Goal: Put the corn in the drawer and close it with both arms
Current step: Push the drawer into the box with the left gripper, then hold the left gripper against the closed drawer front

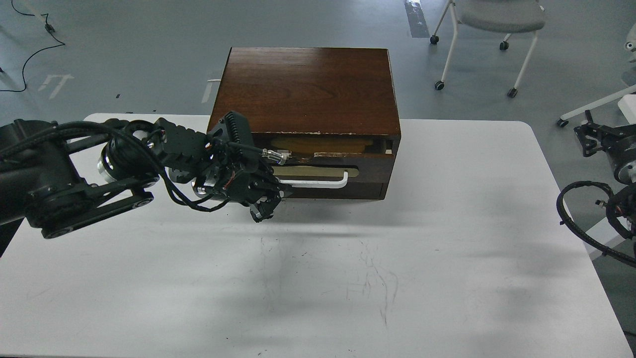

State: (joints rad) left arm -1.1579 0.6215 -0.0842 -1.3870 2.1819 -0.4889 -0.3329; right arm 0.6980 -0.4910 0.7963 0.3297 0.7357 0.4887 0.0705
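Scuffed white table (pixel 308 278) lies bare in front; left gripper (pixel 266 206) sits at the drawer (pixel 338 171) handle's left end, seemingly to shut it, fingers too dark to tell; corn unseen, right arm (pixel 603 164) parked aside

Glossy dark wooden box (pixel 308 84), matt scuffed white table (pixel 348 278)

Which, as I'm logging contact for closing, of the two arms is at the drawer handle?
The left arm: its gripper is at the left end of the handle on the drawer. The right arm is beyond the table's right edge.
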